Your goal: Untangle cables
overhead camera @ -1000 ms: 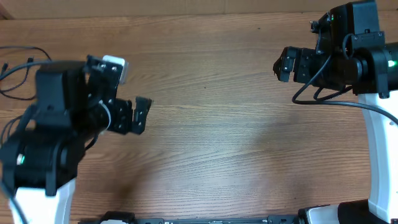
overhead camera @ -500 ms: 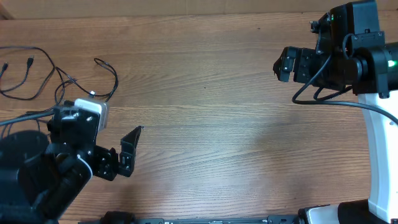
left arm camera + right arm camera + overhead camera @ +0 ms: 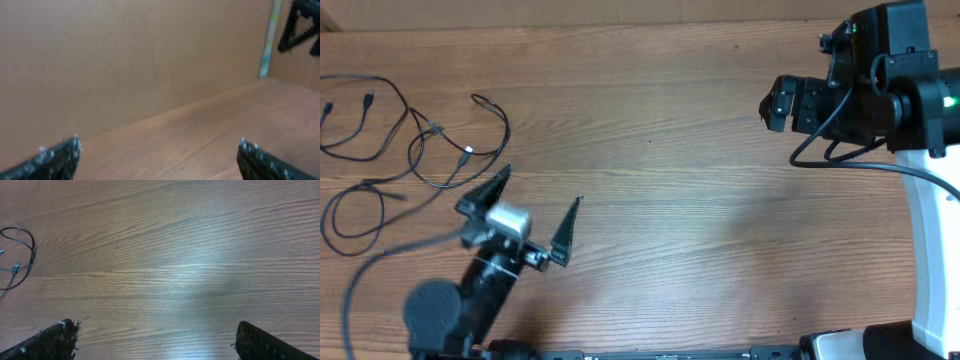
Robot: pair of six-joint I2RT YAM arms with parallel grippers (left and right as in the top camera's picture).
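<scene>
Only partly can the cables (image 3: 425,126) be followed: in the overhead view they run off the left edge of the table (image 3: 670,220), and the blurred left arm lies clear of them to the lower right. The right wrist view catches just one loop (image 3: 33,250) at its left edge, and the left wrist view is soft and shows no cord at all. What does show is a set of thin black cords lying flat on the far left of the wood in loose overlapping curves, crossing near the middle, with small plug ends, one of them pale-tipped. The left gripper (image 3: 542,185) hangs just right of them, jaws spread wide and holding nothing. The right gripper (image 3: 772,104) is well apart at the far right, equally wide and empty.
</scene>
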